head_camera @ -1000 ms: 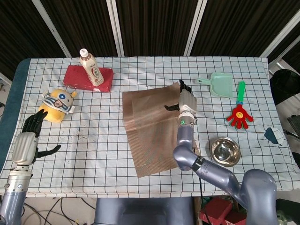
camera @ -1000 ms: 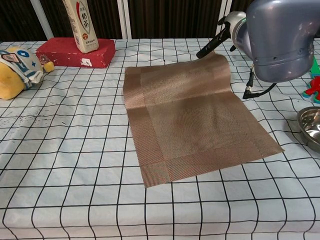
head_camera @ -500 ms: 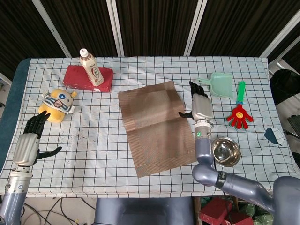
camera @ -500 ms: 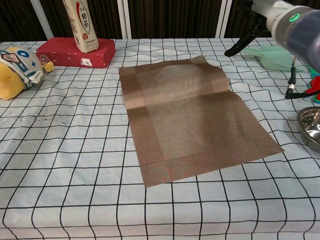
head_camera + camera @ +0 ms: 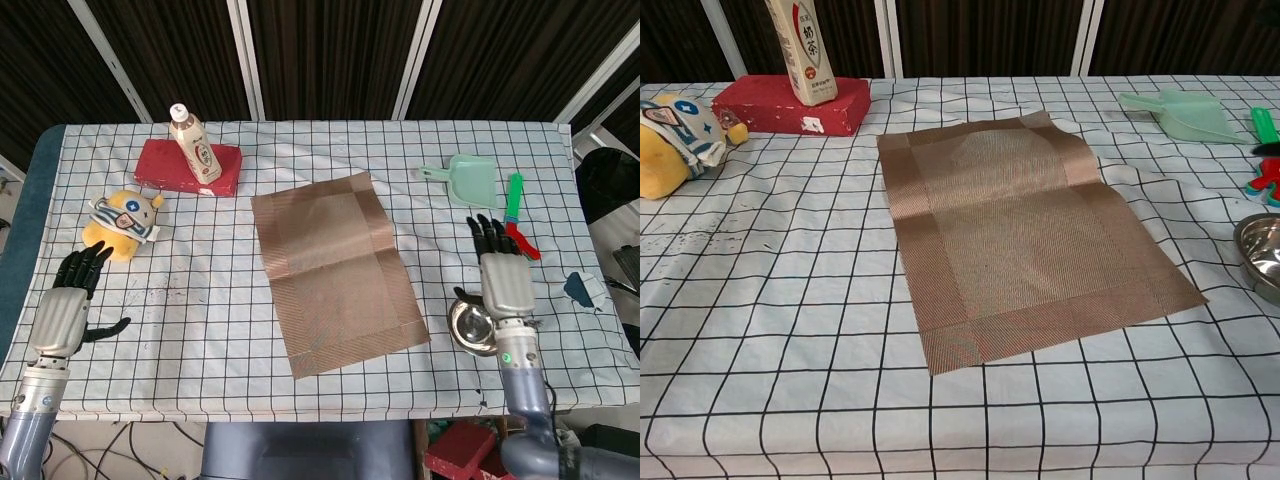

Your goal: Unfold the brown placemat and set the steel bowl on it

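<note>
My right hand (image 5: 505,290) hovers lower right over the steel bowl (image 5: 471,326), fingers apart, empty. Left hand (image 5: 62,315) lower left, fingers spread, empty. Brown placemat (image 5: 332,270) lies unfolded mid-frame on the counter (image 5: 200,300), bowl beside it.

On the desk (image 5: 330,120) lie one brown placemat (image 5: 335,272), one steel bowl (image 5: 468,325), one bottle (image 5: 195,145), one red box (image 5: 160,165), one yellow plush toy (image 5: 122,224), one green dustpan (image 5: 465,180) and one hand-shaped clapper (image 5: 516,208).
</note>
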You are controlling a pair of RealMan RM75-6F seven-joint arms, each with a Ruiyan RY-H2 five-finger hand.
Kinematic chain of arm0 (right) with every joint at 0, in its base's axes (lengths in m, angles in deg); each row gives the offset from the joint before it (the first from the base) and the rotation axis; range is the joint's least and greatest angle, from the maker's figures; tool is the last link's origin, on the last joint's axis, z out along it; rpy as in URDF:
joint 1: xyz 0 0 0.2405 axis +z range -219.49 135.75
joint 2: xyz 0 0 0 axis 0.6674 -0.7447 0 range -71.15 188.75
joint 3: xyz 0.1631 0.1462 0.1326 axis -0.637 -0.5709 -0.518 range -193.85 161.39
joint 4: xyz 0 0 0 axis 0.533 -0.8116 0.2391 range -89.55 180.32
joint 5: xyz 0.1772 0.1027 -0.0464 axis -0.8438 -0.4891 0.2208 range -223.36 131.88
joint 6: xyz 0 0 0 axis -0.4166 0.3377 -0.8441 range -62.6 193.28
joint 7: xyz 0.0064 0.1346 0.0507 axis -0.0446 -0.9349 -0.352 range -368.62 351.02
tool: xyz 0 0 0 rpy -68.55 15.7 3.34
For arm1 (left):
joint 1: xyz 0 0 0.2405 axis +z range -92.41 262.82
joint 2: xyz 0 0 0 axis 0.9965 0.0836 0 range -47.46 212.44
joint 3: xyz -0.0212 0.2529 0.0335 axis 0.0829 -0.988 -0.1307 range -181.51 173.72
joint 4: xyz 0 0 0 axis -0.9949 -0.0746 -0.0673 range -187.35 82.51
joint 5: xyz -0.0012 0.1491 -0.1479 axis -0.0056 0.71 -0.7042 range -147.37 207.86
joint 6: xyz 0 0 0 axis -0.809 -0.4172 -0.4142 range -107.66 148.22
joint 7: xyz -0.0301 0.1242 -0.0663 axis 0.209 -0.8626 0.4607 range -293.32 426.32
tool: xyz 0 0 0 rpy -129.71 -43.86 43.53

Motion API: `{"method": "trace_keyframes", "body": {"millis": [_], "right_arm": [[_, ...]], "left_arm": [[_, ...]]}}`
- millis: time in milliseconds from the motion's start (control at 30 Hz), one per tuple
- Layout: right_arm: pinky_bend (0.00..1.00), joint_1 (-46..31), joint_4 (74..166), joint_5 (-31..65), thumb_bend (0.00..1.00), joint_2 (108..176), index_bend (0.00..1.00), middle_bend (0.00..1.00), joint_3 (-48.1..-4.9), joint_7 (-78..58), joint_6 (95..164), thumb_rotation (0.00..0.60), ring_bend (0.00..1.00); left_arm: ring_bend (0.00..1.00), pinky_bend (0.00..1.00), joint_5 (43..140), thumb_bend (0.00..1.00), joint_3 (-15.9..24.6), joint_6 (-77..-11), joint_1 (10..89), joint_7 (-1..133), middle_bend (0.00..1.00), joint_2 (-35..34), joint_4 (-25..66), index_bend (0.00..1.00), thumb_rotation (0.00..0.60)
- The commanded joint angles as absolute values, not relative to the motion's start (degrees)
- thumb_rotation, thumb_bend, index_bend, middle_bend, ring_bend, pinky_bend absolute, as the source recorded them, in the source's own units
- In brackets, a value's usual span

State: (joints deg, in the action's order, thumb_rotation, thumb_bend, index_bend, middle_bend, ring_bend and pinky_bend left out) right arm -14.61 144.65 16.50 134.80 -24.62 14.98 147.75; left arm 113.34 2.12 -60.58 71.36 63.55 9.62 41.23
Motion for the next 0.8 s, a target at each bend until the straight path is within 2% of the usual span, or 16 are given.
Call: {"method": "trace_keyframes", "body": {"millis": [33,167,300,467,600,800], "right_arm": [[0.18,-21.0,144.72,23.04,0.05,130.69,0.0,0.02,-18.37,11.31,152.62,0.6,0.01],[0.18,-25.57,143.34,26.05,0.05,128.99,0.0,0.02,-15.42,8.65,156.2,0.6,0.01],[0.18,-28.67,142.01,27.31,0.05,127.85,0.0,0.02,-14.57,3.99,157.41,0.6,0.01],[0.18,-29.96,139.23,28.22,0.05,127.22,0.0,0.02,-15.52,-0.26,156.55,0.6,0.01],[0.18,-29.88,137.56,29.5,0.05,127.27,0.0,0.02,-16.62,-2.5,155.36,0.6,0.01],[0.18,-30.29,135.71,30.28,0.05,127.43,0.0,0.02,-17.47,-4.86,153.49,0.6,0.01]], "left_arm": [[0.0,0.0,113.92,0.05,1.43,-59.86,71.1,62.61,0.0,9.7,41.13,0.0,0.6],[0.0,0.01,115.51,0.05,0.35,-59.29,70.72,60.75,0.0,9.55,40.55,0.0,0.6],[0.0,0.01,116.84,0.05,-0.44,-59.25,70.51,58.34,0.0,8.96,39.92,0.0,0.6],[0.0,0.06,118.36,0.05,-1.46,-59.01,70.24,53.51,0.0,8.59,40.66,0.01,0.6],[0.01,0.1,119.72,0.05,-1.88,-57.98,69.24,47.89,0.0,7.88,42.79,0.05,0.6],[0.02,0.1,118.85,0.05,-0.9,-51.49,64.85,38.02,0.01,4.04,47.32,0.09,0.6]]}}
